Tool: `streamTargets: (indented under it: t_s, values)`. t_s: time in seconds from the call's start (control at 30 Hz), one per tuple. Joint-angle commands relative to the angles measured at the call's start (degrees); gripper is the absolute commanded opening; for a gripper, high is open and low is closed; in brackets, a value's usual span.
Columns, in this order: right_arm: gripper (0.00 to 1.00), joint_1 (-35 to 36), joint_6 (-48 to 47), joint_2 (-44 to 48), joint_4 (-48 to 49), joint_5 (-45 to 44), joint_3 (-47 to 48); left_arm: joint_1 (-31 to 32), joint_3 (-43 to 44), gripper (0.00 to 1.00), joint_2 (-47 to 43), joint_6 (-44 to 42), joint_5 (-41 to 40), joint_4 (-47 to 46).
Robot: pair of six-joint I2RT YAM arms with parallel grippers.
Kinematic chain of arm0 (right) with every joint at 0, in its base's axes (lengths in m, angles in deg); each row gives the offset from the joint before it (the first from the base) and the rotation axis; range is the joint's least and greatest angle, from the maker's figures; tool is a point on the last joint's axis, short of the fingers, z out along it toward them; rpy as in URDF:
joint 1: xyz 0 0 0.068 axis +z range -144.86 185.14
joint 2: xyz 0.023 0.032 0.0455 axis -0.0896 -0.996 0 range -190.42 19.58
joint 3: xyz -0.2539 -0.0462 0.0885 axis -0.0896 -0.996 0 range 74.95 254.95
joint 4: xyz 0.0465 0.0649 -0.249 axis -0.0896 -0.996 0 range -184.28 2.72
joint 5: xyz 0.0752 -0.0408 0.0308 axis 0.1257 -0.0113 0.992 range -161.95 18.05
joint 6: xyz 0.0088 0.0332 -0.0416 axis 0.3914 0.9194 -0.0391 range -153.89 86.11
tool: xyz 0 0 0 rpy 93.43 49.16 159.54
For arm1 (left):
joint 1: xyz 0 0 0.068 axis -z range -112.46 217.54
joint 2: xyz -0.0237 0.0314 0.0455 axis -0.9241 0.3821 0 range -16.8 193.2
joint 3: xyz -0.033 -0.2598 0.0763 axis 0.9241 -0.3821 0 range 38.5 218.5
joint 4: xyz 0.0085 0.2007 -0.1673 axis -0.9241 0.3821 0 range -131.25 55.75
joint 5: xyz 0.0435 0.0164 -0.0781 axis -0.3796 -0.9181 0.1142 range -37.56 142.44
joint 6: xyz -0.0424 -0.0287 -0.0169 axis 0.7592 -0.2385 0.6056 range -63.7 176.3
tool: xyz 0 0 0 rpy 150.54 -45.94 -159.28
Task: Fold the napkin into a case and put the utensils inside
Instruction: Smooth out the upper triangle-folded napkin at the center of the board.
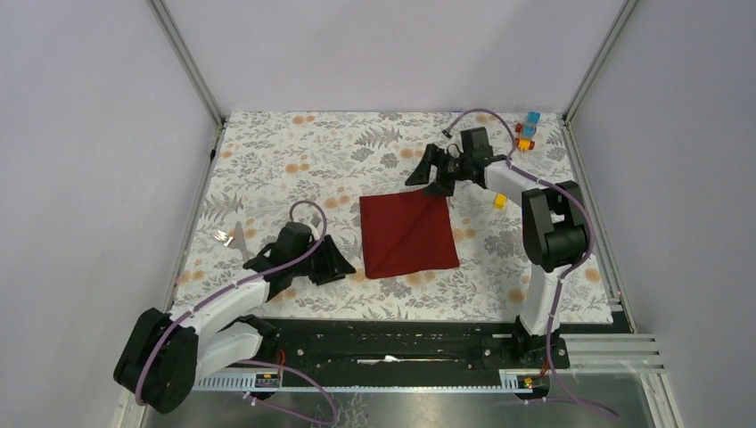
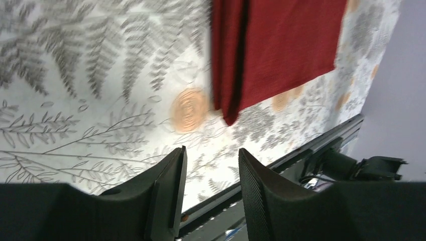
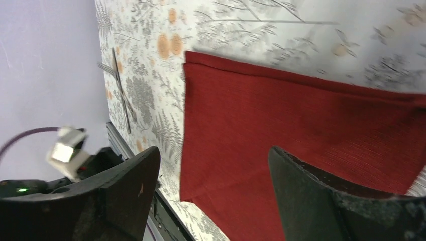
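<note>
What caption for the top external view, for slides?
Open left gripper and open right gripper flank the red napkin.

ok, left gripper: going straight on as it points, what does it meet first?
Probably the near corner of the dark red square cloth napkin, just ahead of the left gripper; only floral tablecloth lies between. Depth unclear.

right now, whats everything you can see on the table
napkin: one, dark red, lying at the table's middle
utensils: two, silver fork and knife, together near the left edge
toy blocks: small cluster, blue, orange and red, far right corner; exact count unclear
yellow block: one, yellow, beside the right arm
tablecloth: one, white with grey leaves and orange flowers, covering the table
left gripper: one, black, open, by the napkin's near left corner
right gripper: one, black, open, at the napkin's far edge
</note>
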State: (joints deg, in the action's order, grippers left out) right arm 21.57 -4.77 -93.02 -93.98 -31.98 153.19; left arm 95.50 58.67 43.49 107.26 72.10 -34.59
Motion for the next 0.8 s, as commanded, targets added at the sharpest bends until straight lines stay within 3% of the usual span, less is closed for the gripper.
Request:
streamTargets:
  t_s: [0.0, 0.07, 0.23, 0.4, 0.63, 0.77]
  values:
    - [0.86, -2.78, 0.17, 1.09, 10.16, 5.43, -6.92, -0.13, 11.78, 0.42, 1.61, -2.41, -3.21, 1.6]
    - [0.87, -3.6, 1.33, -0.13, 13.29, 7.33, -7.61, -0.75, 18.98, 0.29, 10.04, -3.81, 0.01, -1.77]
    - [0.87, -4.29, 4.75, -3.97, 18.88, 10.08, -7.23, -2.07, 30.49, 0.15, 31.01, -1.86, 9.1, -17.74]
    - [0.86, -4.62, 11.9, -7.05, 28.32, 12.64, -7.89, -3.78, 41.8, 0.07, 46.91, -3.41, 9.13, -18.91]
    - [0.85, -6.39, 13.97, -11.16, 32.12, 12.76, -7.99, -8.52, 43.78, 0.0, 55.42, -4.24, 6.13, -18.49]
    - [0.85, -8.92, 12.48, -14.42, 33.12, 13.34, -7.39, -9.46, 39.96, 0.0, 56.96, -1.9, 5.58, -20.69]
